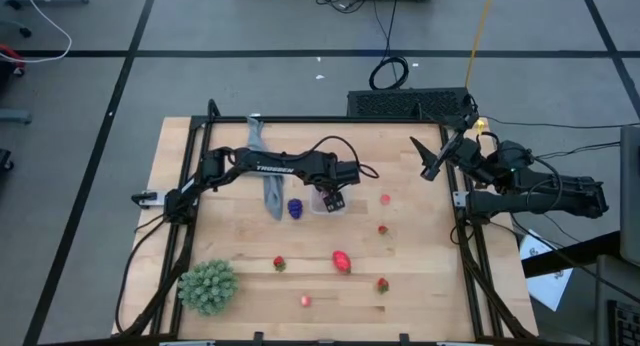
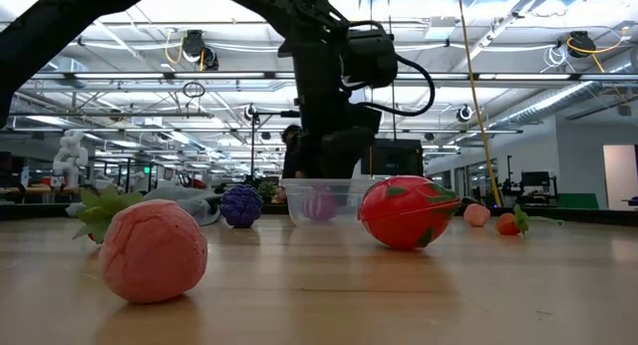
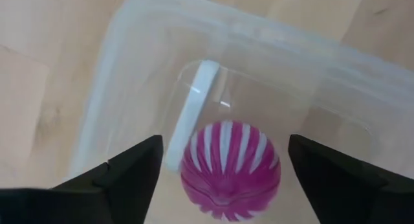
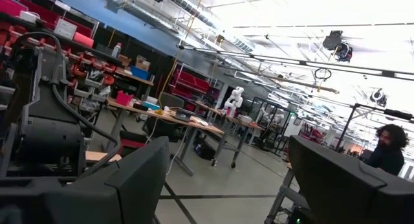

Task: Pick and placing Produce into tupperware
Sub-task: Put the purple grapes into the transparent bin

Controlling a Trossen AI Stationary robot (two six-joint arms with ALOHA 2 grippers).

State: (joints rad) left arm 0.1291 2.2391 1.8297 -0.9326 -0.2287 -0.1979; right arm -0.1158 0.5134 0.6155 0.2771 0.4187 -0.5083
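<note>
Magenta fruit: the magenta spiky one (image 3: 230, 169) sits on the tupperware (image 3: 129, 75) floor, bottom centre of the left wrist view, next to a white rib.
Left tool: the left tool (image 1: 334, 198) hangs over the tupperware, centre of the high view, fingers (image 3: 123, 169) spread wide either side of the fruit, touching nothing.
Right tool: the right tool (image 1: 430, 164) waits raised at the upper right of the high view, fingers apart, empty.
Nearby: dark blue-purple fruit (image 1: 296, 208) just left of the tupperware, grey cloth (image 1: 268, 181) beyond that.
Still out: larger red-pink fruit (image 1: 342, 261) and small red berries (image 1: 279, 263) across the lower middle of the surface, more berries to the right.
Corner: green spiky ball (image 1: 209, 285) lower left, not for packing.
Risk: a finger could catch the tupperware wall on the way up, I reckon, sliding or tipping the light box.
Risk two: the round fruit may roll if the box is nudged.
</note>
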